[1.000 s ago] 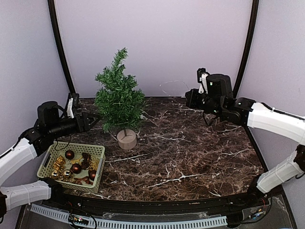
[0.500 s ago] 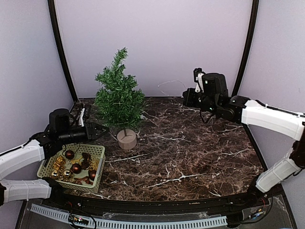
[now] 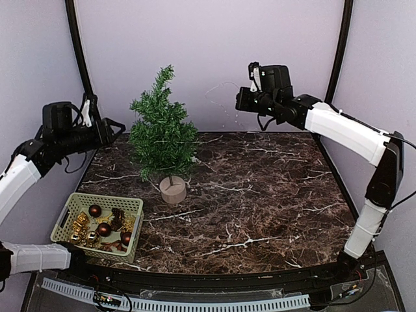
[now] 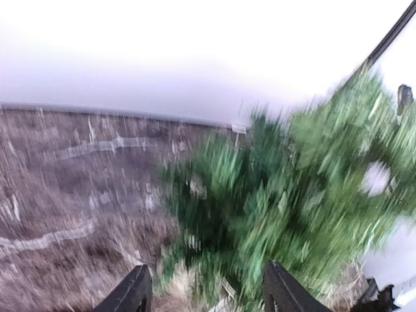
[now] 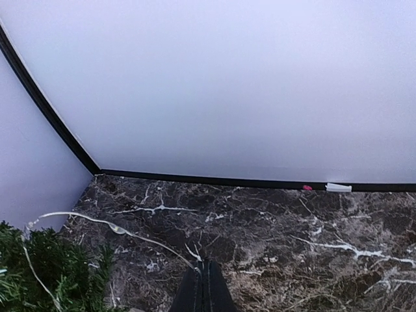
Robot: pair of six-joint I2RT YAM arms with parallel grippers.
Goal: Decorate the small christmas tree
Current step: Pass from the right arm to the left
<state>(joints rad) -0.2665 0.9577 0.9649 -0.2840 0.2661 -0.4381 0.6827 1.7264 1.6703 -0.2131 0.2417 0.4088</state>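
No text, label, brand, number or sign can be read in any view. A small white tag (image 5: pixel 338 188) sits at the foot of the far wall, to the right, but it is too small to show any writing.

A dark brown, white-veined marble counter (image 3: pixel 260 195) bears a small dark-green christmas tree (image 3: pixel 162 133) on its round tan wooden base, left of centre, and a pale green plastic basket (image 3: pixel 110 197) at lower left.
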